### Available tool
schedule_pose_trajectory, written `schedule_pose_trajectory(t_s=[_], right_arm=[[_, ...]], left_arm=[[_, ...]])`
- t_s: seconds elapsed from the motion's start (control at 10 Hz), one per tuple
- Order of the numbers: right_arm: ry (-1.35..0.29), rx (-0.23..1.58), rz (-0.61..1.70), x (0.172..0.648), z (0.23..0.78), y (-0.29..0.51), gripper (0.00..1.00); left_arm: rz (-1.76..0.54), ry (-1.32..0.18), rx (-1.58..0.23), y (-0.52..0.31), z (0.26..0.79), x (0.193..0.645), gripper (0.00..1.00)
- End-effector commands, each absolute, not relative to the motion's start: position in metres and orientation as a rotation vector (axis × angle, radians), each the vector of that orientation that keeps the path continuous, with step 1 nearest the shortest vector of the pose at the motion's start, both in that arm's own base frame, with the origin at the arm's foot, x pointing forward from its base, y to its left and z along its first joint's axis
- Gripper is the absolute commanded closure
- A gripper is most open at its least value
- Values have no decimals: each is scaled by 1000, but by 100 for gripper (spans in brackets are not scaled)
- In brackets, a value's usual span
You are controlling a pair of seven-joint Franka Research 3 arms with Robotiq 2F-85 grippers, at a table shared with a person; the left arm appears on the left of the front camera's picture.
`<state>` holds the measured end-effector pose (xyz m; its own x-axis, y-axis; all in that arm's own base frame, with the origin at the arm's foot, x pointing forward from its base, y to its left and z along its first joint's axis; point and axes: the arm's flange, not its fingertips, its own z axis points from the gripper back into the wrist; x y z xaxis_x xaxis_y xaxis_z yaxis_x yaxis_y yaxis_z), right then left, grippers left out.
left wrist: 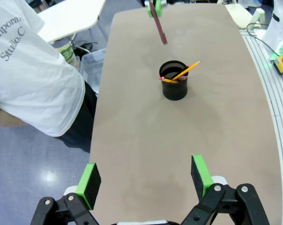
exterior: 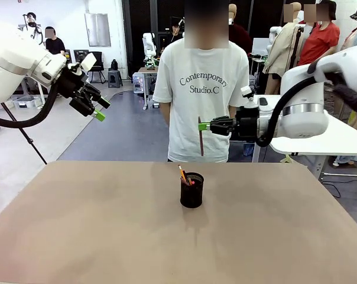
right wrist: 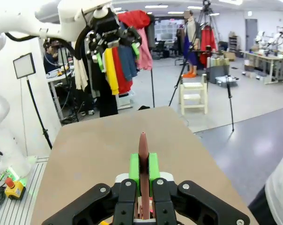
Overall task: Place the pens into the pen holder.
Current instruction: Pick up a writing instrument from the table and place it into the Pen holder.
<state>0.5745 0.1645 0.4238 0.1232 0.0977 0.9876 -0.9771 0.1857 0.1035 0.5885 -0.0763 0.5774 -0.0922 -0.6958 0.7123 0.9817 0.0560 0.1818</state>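
Maroon pen hangs clamped in the right hand at frame centre, beyond the mesh holder, left hand wide and empty: a misaligned drop could bounce off the rim.

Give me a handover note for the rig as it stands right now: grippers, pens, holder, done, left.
Left gripper: open, empty, raised at the left side.
Right gripper: shut on the maroon pen, which hangs upright in the air beyond the pen holder.
Pen holder: mid-table, with two yellow pencils and at least one other pen inside.
Done: at least three pens in.
Left: bring the maroon pen over the holder and release.
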Motion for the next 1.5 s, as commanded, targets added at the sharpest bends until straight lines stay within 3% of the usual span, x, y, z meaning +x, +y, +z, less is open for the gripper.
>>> schedule_pose_trajectory(t_s=[0.0, 0.6, 0.7, 1.1, 1.2, 1.4], right_arm=[[-1128, 1028, 1101, 579, 404, 175, 100], [-1022, 1009, 1107, 571, 359, 180, 100], [-1014, 1005, 1110, 572, 358, 179, 92], [-1014, 1022, 1124, 571, 365, 175, 15], [-1016, 1024, 1122, 571, 367, 173, 0], [-992, 1027, 1139, 570, 374, 171, 0]], left_arm=[[-1497, -787, -468, -75, 578, 588, 0], [-1497, -787, -468, -75, 578, 588, 0], [-1497, -787, -468, -75, 578, 588, 0], [-1497, -787, -468, -75, 578, 588, 0], [-1497, -787, -468, -75, 578, 588, 0], [-1497, -787, -468, -75, 578, 588, 0]])
